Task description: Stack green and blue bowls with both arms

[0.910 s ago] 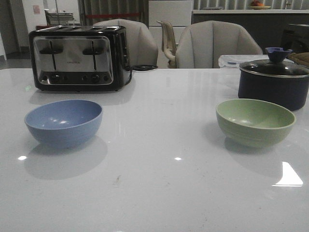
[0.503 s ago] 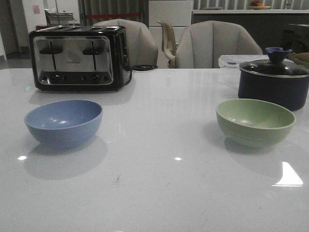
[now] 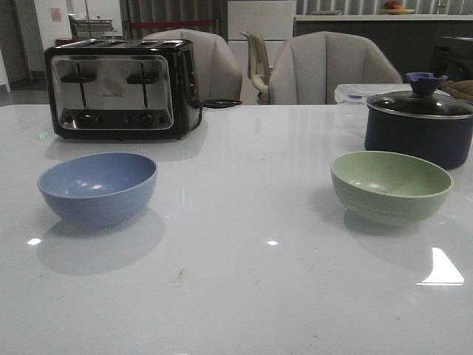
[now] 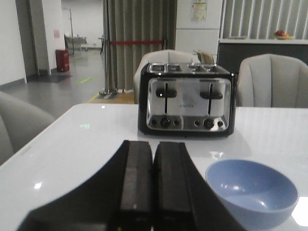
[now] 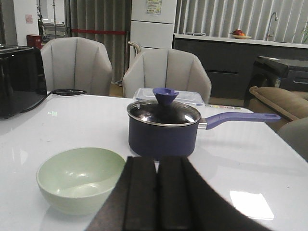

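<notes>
With both grippers, left (image 4: 153, 192) and right (image 5: 156, 195), pressed together, I'd pinch each stiff, light-looking, slick bowl by its rim: blue (image 3: 97, 188) before the toaster (image 3: 122, 89), green (image 3: 391, 186) far right of it.

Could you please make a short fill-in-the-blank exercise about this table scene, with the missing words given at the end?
1. The blue bowl stands in front of the ____, on the robot's left side of the table.
2. The pot behind the green bowl has a lid with a ____ knob.
3. The fingers of the left gripper and of the right gripper are ____ and hold nothing.
4. The two bowls are empty and not yet ____.

Missing words: toaster; blue; closed; stacked
</notes>
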Available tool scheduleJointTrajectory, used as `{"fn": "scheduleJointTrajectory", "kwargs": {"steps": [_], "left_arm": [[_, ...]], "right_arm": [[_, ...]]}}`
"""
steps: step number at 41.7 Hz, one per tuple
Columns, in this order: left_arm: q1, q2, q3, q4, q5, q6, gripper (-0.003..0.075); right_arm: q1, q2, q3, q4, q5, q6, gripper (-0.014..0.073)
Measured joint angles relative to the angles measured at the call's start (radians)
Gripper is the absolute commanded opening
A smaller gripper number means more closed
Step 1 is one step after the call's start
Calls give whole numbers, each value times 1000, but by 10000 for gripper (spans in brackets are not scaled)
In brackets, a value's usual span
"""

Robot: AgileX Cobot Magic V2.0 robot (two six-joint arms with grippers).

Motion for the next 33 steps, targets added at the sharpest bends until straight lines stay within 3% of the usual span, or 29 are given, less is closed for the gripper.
{"fn": "scheduleJointTrajectory", "kwargs": {"steps": [6, 17, 25, 33], "left_arm": [[0, 0, -37, 0, -6, 0, 102], [0, 40, -328, 0, 115, 0, 102], [0, 185, -534, 0, 312, 0, 102], [0, 333, -593, 0, 495, 0, 102]], "right_arm": [[0, 0, -75, 0, 57, 0, 45], [0, 49, -384, 0, 258, 0, 45], [0, 197, -559, 0, 406, 0, 45], [0, 348, -604, 0, 522, 0, 45]]}}
